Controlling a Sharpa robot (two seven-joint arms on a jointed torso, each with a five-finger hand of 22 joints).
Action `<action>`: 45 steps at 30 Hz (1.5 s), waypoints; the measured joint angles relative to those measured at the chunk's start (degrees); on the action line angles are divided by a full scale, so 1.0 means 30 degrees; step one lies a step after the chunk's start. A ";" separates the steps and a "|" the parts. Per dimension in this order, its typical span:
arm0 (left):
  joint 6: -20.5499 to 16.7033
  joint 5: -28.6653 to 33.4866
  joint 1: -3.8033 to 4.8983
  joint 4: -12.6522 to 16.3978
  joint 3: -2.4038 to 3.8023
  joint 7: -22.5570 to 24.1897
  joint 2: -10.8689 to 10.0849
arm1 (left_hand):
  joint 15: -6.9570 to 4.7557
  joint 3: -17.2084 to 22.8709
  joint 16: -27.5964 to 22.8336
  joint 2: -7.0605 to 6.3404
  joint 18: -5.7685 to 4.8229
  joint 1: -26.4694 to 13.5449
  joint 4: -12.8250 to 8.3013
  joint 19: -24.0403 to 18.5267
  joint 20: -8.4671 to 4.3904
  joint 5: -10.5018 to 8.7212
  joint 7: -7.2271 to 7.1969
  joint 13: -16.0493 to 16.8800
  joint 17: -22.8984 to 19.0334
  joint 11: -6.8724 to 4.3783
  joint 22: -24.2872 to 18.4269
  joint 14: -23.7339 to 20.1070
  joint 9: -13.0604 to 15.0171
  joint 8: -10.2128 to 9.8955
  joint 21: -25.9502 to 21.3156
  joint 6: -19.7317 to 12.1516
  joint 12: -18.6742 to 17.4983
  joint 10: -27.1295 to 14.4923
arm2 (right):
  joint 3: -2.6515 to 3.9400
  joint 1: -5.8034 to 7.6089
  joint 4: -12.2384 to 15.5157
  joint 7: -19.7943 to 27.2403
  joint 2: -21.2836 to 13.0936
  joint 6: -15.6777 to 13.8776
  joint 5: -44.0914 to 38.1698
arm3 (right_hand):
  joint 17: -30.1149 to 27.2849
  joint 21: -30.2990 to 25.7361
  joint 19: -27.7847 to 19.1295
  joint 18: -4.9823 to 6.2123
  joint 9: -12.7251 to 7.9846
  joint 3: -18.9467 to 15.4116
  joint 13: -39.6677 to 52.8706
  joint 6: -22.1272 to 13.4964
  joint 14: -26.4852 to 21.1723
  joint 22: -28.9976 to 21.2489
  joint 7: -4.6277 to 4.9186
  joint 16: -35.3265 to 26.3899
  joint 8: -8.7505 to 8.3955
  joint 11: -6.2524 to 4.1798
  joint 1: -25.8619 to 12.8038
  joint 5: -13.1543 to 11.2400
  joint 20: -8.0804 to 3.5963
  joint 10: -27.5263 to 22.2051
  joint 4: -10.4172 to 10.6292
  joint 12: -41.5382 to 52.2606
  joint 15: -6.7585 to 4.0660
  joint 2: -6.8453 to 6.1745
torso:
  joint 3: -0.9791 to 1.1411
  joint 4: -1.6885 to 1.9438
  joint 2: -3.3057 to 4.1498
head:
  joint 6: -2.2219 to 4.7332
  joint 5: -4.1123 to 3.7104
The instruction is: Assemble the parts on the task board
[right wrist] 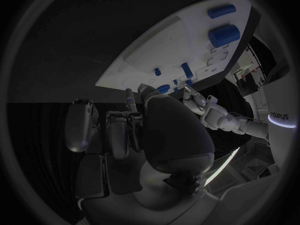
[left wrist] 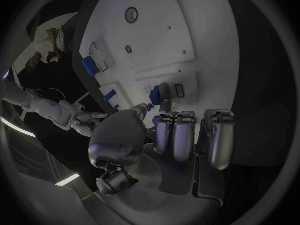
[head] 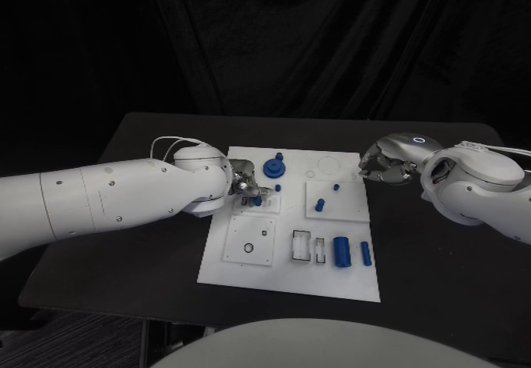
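Fingers (left wrist: 164, 101) of left hand (head: 245, 186) hover over a small blue peg (head: 257, 201) on the task board (head: 290, 270) near its left edge. Right hand (head: 387, 165) curled, apparently holding nothing, at board's right edge. Advice: align peg vertically before pressing.

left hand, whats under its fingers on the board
The left hand is above the task board, its fingers over a small blue part at a raised white block. How the part sits underneath is covered.
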 measured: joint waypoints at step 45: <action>-0.0853 0.0002 -0.0040 0.0184 -0.0034 0.0429 -0.0153 | -0.0414 -0.0510 0.0001 0.0209 -0.0001 0.1670 -0.0369 -0.0003 -0.0416 0.2176 -0.0514 0.0001 0.0013 -0.0520 -0.0001 -0.0001 0.2773 0.1976 0.0001 0.0506 0.0000 0.0033 | 0.0000 -0.0027 0.0004 -0.0154 -0.0021 0.0178 0.0001 | 0.0000 -0.0095 0.0001 -0.0001 -0.0016 -0.0001 0.0000 0.0068 0.0000 0.0002 0.0068 0.0000 0.0000 0.0000 0.0000 -0.0001 0.0000 0.0000 0.0000 0.0010 0.0000 0.0000 | 0.0000 0.0000 0.0000 | 0.0000 0.0086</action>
